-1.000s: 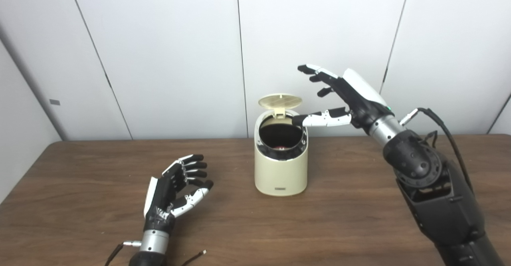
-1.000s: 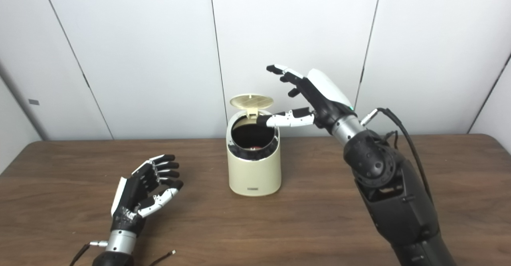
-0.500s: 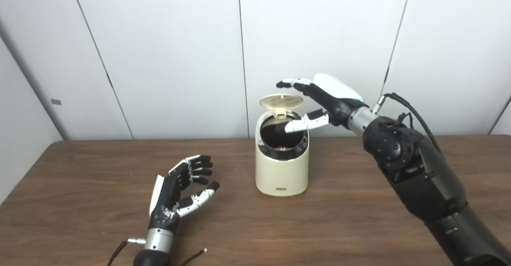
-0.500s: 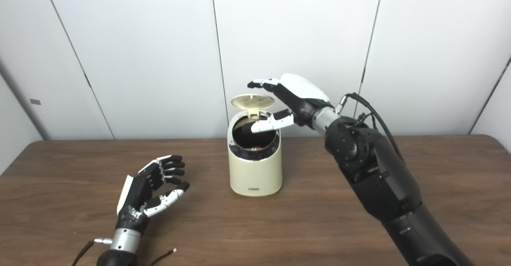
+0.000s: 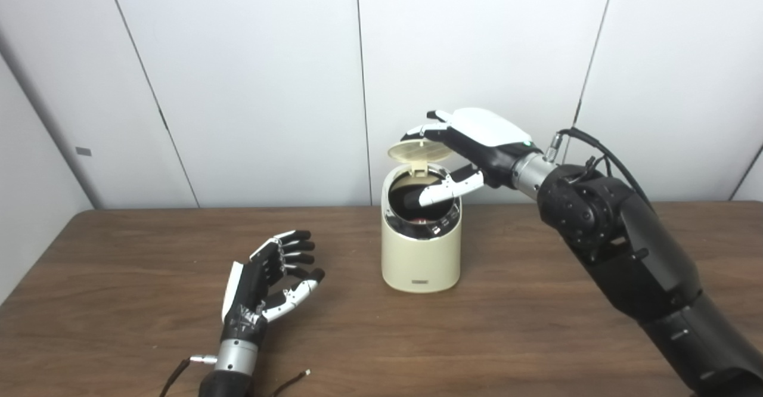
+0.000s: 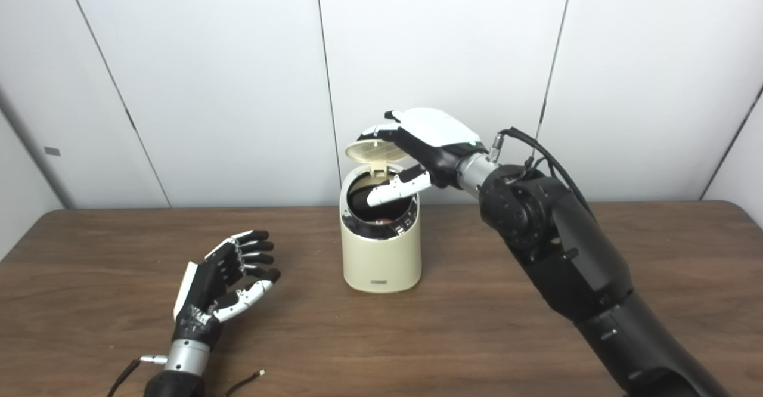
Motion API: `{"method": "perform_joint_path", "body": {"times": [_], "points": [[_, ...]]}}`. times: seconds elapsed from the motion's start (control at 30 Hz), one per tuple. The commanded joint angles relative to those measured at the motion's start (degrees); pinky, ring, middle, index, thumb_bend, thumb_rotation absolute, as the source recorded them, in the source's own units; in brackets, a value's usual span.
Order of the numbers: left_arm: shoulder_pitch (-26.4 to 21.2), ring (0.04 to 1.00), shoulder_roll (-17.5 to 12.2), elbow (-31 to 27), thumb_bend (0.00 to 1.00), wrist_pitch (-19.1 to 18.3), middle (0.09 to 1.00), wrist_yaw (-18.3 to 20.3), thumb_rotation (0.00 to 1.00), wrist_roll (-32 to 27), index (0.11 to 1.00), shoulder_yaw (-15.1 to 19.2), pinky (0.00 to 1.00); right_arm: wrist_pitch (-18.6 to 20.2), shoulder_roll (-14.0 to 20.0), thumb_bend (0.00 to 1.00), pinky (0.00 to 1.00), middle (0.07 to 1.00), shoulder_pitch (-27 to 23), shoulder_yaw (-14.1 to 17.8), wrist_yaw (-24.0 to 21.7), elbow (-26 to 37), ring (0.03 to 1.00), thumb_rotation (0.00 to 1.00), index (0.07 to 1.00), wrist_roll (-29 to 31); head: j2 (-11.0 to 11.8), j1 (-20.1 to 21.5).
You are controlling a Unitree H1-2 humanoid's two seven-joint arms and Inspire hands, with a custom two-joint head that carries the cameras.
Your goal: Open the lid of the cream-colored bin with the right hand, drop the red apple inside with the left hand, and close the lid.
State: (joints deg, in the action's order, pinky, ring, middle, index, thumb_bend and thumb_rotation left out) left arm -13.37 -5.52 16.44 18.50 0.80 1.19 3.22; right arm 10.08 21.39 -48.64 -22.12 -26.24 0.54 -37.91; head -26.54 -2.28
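Note:
The cream-colored bin (image 5: 421, 254) stands mid-table with its round lid (image 5: 412, 149) raised on the rear hinge. A sliver of the red apple (image 5: 422, 220) shows deep inside the dark opening. My right hand (image 5: 471, 146) reaches over the bin from the right, open; its fingers lie on top of the lid's far edge and its thumb hangs over the opening. My left hand (image 5: 268, 284) rests low over the table to the left of the bin, open, palm toward the bin, holding nothing.
The brown wooden table (image 5: 119, 266) runs up to a white panelled wall (image 5: 250, 75). Thin cables (image 5: 292, 382) trail from my left wrist near the front edge. My right forearm (image 5: 626, 254) crosses the right half of the table.
My right hand has swung left and down from above the bin until its fingers lie on the raised lid. The lid has stayed about where it was. My left hand has barely moved.

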Motion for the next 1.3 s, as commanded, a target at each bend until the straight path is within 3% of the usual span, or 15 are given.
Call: {"method": "perform_joint_path", "body": {"times": [0.0,0.2,0.33,0.53,0.8,1.27], "points": [[4.1,0.636,2.4,3.0,0.54,-0.4,0.688,-0.4,0.0,-0.5,0.734,-0.9,0.53,-1.2,1.4,0.79,0.89,0.851,-1.4,1.4,0.1,3.1,0.986,0.7,0.809,0.0,0.0,-0.1],[4.2,0.637,2.4,2.6,0.54,-0.5,0.689,-0.2,0.0,-0.6,0.734,-0.9,0.53,-0.8,2.2,0.74,0.99,0.83,0.4,1.5,-1.9,7.5,0.989,0.68,0.81,-0.7,-0.3,0.0],[4.2,0.645,2.5,2.4,0.55,-0.5,0.701,-0.3,0.0,-0.7,0.731,-0.9,0.54,-1.4,2.4,0.73,0.94,0.818,1.7,1.9,-2.3,9.0,0.982,0.67,0.807,-0.8,-0.7,-0.2],[4.4,0.649,2.7,1.6,0.57,-1.2,0.701,-0.3,0.0,-1.1,0.73,-0.7,0.55,-2.1,2.8,0.71,1.0,0.814,3.5,1.9,-3.2,10.9,0.985,0.67,0.812,-1.1,-1.3,-0.3],[4.6,0.657,2.7,0.7,0.58,-1.9,0.703,0.0,0.01,-1.5,0.732,-0.7,0.56,-5.2,3.0,0.72,0.99,0.792,5.7,2.2,-2.6,11.1,0.953,0.67,0.792,-0.8,-2.3,-0.5],[4.7,0.639,2.6,-0.2,0.57,-2.5,0.691,-0.4,0.0,-0.5,0.727,-0.8,0.53,-4.7,2.9,0.72,1.0,0.805,8.2,2.2,-5.1,12.2,0.96,0.66,0.798,-0.8,-3.4,-0.6]]}}
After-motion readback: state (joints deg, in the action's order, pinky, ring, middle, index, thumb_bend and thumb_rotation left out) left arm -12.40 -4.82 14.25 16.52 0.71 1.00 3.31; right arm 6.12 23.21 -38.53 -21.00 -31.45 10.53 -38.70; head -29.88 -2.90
